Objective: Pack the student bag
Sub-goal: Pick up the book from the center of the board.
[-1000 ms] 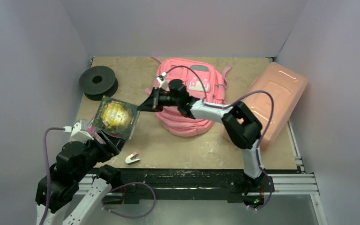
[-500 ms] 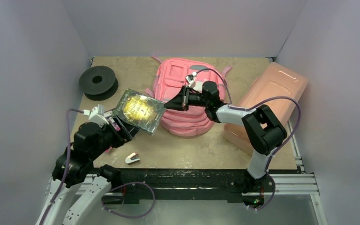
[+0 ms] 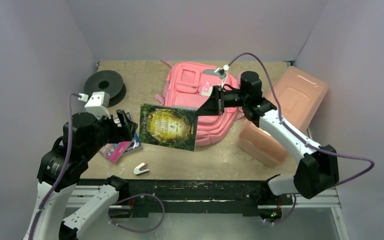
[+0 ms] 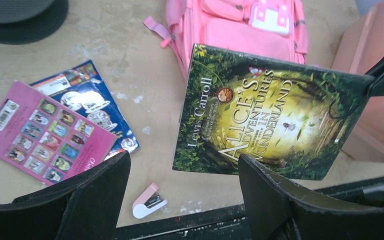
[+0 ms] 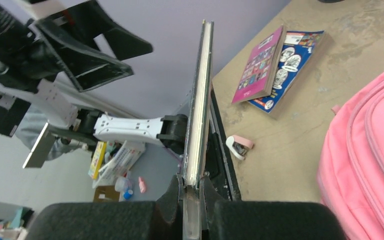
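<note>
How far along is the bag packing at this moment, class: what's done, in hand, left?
Done: nothing visibly packed in the student bag. In hand: right jaws clamp the Alice book above the table; left jaws stand open beside it. Left: bagging that book, probably also the two books and stapler lying on the table.

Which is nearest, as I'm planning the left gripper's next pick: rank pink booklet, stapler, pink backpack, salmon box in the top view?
1. pink booklet, beside the left gripper
2. stapler, near edge
3. pink backpack, centre back
4. salmon box, far right
</note>
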{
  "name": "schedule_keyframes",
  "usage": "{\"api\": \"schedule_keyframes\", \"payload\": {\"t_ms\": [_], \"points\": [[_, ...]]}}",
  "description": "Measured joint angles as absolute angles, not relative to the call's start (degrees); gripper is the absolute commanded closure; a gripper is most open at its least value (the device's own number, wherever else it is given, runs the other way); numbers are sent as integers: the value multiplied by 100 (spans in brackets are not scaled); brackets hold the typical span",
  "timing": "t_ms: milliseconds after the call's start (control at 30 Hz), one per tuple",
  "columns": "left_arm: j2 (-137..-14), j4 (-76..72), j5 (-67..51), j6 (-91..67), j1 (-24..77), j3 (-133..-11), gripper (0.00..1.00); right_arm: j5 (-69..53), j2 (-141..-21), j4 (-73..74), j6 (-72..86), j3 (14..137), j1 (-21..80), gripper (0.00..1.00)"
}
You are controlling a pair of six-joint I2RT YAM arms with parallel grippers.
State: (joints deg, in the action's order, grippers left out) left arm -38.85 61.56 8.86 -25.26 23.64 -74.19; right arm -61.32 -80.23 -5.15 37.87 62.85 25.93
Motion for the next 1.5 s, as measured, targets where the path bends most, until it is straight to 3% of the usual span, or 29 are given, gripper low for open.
{"api": "schedule_keyframes", "payload": {"t_ms": [300, 567, 667, 700, 833, 900, 933, 1000, 1033, 1067, 1133, 1233, 1433, 1500], "points": [[-4045, 5784, -950, -2270, 2276, -7037, 20, -6807, -7330, -567, 3927, 6141, 2539, 100], [-3205, 5083, -2869, -2292, 2250, -6283, 22, -7328, -6720, -1573, 4521, 5894, 2539, 100], [-3009, 4685, -3411, -2462, 2250, -6047, 37, -7422, -6678, -1787, 4668, 5894, 2539, 100], [-2969, 4534, -3590, -2543, 2250, -5953, 48, -7450, -6685, -1855, 4722, 5898, 2539, 100], [-2917, 4084, -4001, -2856, 2250, -5599, 73, -7478, -6805, -2008, 4869, 5964, 2539, 100], [-2862, 3951, -4121, -3050, 2248, -5465, 94, -7467, -6917, -2158, 4954, 6020, 2539, 100], [-2823, 3892, -4182, -3129, 2248, -5433, 100, -7430, -6978, -2261, 4980, 6034, 2539, 100], [-2740, 3660, -4351, -3251, 2274, -5415, 100, -7360, -7142, -2421, 5068, 6095, 2539, 100], [-2687, 3682, -4305, -3315, 2263, -5417, 100, -7284, -7314, -2456, 5109, 6235, 2552, 95], [-2668, 3741, -4209, -3356, 2252, -5419, 100, -7260, -7363, -2427, 5074, 6278, 2576, 77], [-2661, 3850, -3909, -3409, 2250, -5487, 100, -7061, -7546, -1741, 4626, 6598, 2587, 53], [-2683, 4506, -2783, -3607, 2250, -5826, 100, -5769, -8093, -47, 3610, 7629, 2657, 29], [-2451, 5642, -963, -4510, 2246, -5920, 100, -4125, -8385, 862, 2856, 7432, 2644, 9], [-2357, 5830, -631, -4895, 2246, -5846, 100, -3444, -8431, 1098, 2613, 7293, 2899, 7]]}}
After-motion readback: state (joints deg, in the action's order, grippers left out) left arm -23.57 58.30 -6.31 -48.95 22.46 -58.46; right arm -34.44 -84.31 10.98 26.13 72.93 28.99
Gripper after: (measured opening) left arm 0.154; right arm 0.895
